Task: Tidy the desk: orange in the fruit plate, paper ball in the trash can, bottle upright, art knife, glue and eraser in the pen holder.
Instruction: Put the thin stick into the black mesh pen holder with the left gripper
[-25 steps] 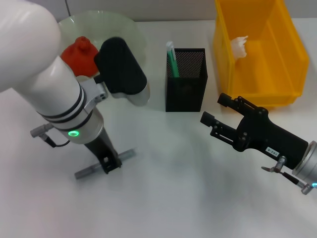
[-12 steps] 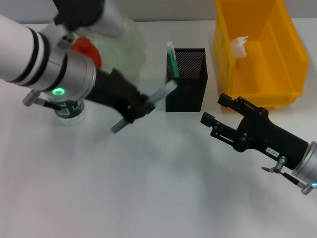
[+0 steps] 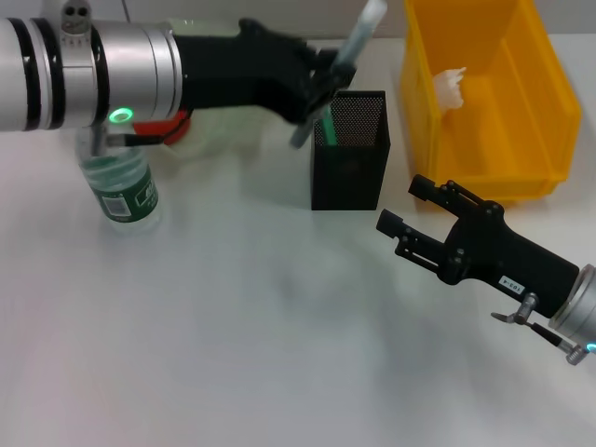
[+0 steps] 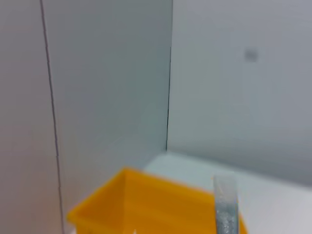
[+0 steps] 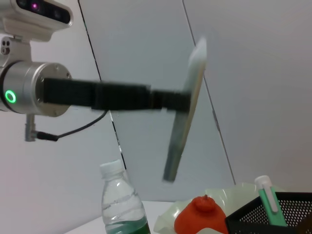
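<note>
1. Trash can [image 3: 484, 102]: yellow bin at far right of the surface [image 3: 279, 354], with the paper ball [image 3: 451, 86] inside, against its left wall.
2. Fruit plate [image 5: 229, 197]: far left, mostly hidden behind the left arm in head view; the orange [image 5: 200, 217] sits in it.
3. Bottle [image 3: 116, 182]: upright at left, nearer than the plate; green label w/ barcode, print too small to read.
4. Pen holder [image 3: 349, 149]: black mesh cup at centre, a green-and-white stick [image 3: 324, 114] in its left corner.
5. Left claw [image 3: 328, 82]: clamped on the art knife [image 3: 337, 70], a slim grey bar. Key relation: knife hangs over the holder's far-left rim, long axis steep but tilted, lower tip just left of the opening and upper end leaning right. Judgement: needs a nudge right and more upright before lowering. Left arm clearly the nearer.
6. Right claw [image 3: 402, 207]: idle, near right, fingers apart, holding nothing; small label on its body, unreadable.
7. Eraser: not seen.
</note>
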Robot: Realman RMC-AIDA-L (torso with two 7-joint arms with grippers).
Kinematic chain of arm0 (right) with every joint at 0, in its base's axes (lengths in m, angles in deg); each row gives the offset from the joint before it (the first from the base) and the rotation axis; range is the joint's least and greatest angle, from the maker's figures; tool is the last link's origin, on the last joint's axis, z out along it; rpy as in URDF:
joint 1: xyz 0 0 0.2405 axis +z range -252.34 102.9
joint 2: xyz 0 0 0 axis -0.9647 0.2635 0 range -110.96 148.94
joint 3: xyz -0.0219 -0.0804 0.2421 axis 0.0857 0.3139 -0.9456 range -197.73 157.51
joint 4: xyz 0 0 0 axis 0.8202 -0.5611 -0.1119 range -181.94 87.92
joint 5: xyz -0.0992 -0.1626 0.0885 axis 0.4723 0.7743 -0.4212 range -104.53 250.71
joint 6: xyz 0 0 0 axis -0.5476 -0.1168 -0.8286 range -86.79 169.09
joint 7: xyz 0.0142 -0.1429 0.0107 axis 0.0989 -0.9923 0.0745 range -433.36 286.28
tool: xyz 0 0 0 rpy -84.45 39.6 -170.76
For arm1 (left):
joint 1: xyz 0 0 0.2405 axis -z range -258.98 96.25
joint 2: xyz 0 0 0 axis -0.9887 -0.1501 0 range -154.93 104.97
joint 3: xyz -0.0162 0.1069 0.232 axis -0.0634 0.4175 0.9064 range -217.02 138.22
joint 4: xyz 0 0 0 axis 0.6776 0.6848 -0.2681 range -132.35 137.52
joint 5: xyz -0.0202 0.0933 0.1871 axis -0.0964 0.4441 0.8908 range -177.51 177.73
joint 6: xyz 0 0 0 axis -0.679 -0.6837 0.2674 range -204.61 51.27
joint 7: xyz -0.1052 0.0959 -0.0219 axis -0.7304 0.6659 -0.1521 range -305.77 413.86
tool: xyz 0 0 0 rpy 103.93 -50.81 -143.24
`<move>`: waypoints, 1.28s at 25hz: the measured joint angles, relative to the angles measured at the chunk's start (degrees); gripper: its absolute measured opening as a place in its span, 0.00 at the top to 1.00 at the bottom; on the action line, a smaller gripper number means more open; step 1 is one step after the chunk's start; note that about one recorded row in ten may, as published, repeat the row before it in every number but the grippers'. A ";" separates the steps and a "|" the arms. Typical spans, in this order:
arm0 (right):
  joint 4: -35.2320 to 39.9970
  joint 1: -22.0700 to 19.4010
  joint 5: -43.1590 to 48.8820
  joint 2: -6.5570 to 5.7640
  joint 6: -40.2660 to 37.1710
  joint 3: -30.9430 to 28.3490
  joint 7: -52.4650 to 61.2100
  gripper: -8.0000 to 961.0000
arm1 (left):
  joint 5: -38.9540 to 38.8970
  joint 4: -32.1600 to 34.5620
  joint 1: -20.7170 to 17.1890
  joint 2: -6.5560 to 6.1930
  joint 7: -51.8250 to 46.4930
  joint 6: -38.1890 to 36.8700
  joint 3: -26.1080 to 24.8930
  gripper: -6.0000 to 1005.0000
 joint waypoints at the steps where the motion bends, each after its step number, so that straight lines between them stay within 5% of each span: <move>1: 0.00 0.00 0.00 0.00 0.00 0.00 0.00 0.22 | 0.00 0.00 0.00 0.00 0.00 0.00 0.00 0.85; 3: -0.10 -0.09 0.00 0.00 -0.02 0.00 0.01 0.22 | -15.18 -8.55 0.20 0.07 9.73 4.18 0.07 0.85; 13: -1.10 0.17 -0.01 0.00 -0.06 0.14 0.01 0.22 | -44.67 -32.69 5.68 0.43 35.63 7.08 2.83 0.85; 22: -1.36 -0.09 -0.01 0.00 0.09 0.04 -0.03 0.22 | -54.66 -43.06 9.11 0.47 47.68 10.87 5.36 0.85; 32: -1.41 0.07 -0.01 0.00 0.08 0.09 -0.01 0.22 | -60.57 -46.74 10.82 0.46 56.26 16.07 12.20 0.85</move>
